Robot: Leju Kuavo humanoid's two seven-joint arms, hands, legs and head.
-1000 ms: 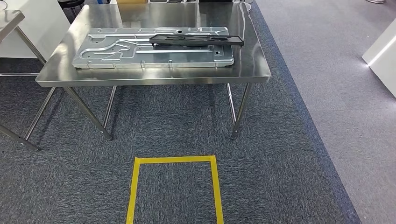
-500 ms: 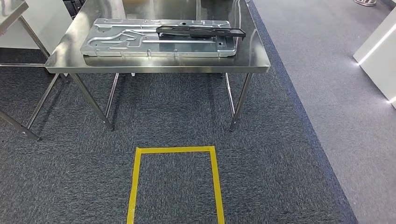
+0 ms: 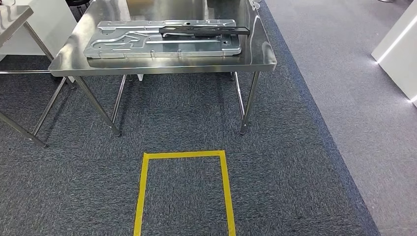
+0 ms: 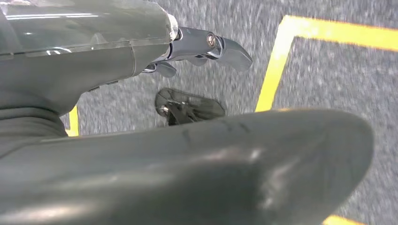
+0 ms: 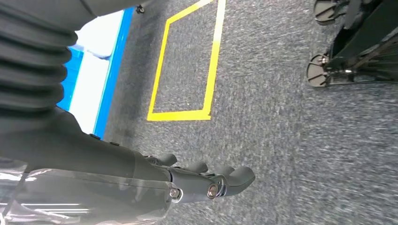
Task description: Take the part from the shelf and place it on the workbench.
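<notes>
One black part (image 3: pixel 204 31) lay flat along the far right edge of one large silver plate (image 3: pixel 162 39), itself resting on the steel worktop (image 3: pixel 162 66), so the part seemed already delivered and well supported. Both arms hung by the robot's sides over the carpet. The left hand (image 4: pixel 206 49) held nothing, its fingers loosely extended; the right hand (image 5: pixel 211 180) was likewise empty, fingers lightly curled and apart. One yellow taped rectangle (image 3: pixel 184 191) marked the floor before the worktop, likely a standing spot. A second table's corner (image 3: pixel 14 12) showed at the left.
</notes>
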